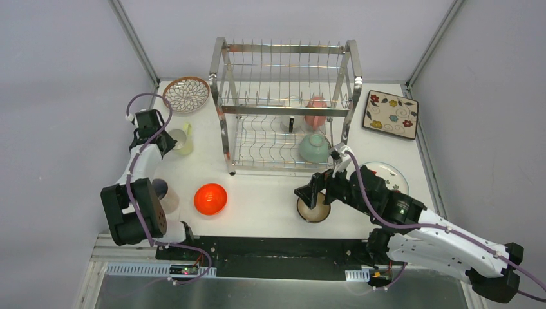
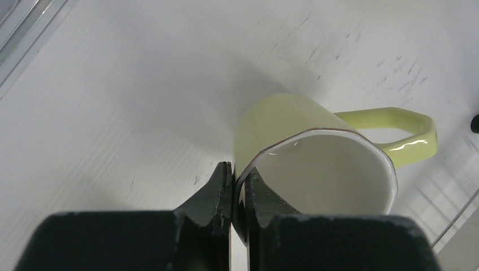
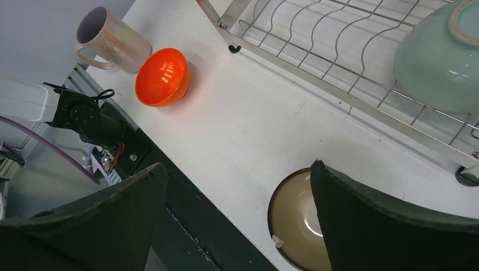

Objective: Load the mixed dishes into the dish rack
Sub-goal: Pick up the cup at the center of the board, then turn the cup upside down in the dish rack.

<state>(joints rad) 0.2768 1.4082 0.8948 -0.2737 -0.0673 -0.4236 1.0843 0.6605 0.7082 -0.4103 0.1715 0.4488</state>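
Note:
The steel dish rack point(image 1: 225, 77) stands at the back centre. Its lower tier holds a mint bowl point(image 1: 315, 148) and a pink cup point(image 1: 315, 111). My left gripper point(image 1: 170, 140) is shut on the rim of a pale yellow-green cup point(image 1: 185, 140), left of the rack; in the left wrist view the fingers point(image 2: 238, 180) pinch the cup's wall point(image 2: 282, 127). My right gripper point(image 1: 315, 190) is open above a brown bowl point(image 1: 313, 207), whose cream inside shows between the fingers point(image 3: 294, 220). An orange bowl point(image 1: 210, 199) lies on the table in front of the rack.
A petal-pattern plate point(image 1: 186, 94) lies at the back left and a square floral plate point(image 1: 390, 114) at the back right. A white plate point(image 1: 389, 174) lies partly under my right arm. A pale mug point(image 3: 110, 39) stands beside the orange bowl point(image 3: 161, 76), near the left arm's base.

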